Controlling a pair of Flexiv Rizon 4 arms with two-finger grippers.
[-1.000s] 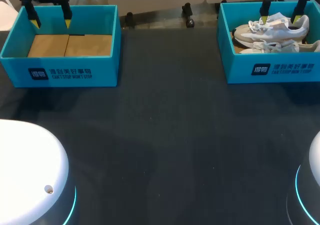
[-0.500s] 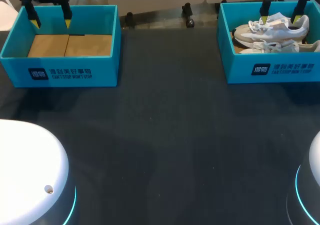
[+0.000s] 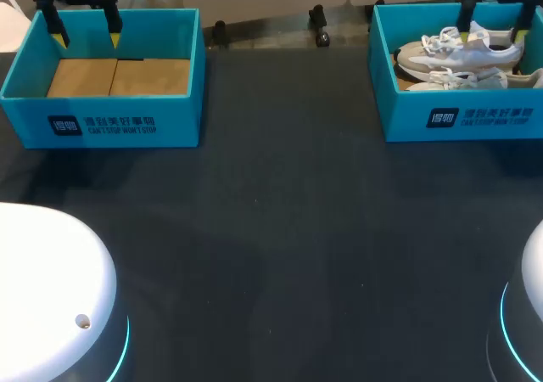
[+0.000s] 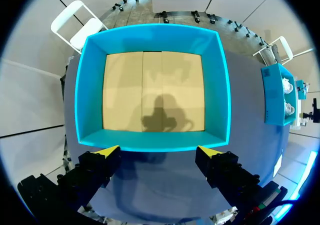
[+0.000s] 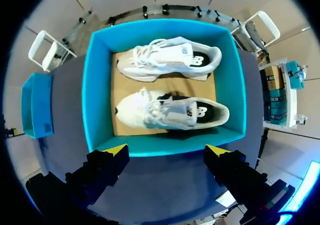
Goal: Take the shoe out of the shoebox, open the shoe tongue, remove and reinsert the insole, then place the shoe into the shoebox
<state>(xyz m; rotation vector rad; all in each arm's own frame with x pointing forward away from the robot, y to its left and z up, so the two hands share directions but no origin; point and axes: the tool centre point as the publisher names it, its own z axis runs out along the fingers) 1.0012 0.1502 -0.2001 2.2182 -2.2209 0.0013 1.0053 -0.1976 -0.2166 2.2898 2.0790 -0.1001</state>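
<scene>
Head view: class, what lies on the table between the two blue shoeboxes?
Nothing: the head view shows only bare dark table between the left shoebox and the right shoebox.

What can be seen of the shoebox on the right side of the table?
The shoebox is an open, lidless teal box, cardboard by its look, with dark print on its front wall. It stands upright on the dark table, at the far right corner. Its floor is tan, and a pair of white shoes lies on it side by side, toes pointing the same way. The right gripper hangs above it, fingers open, touching nothing.
</scene>
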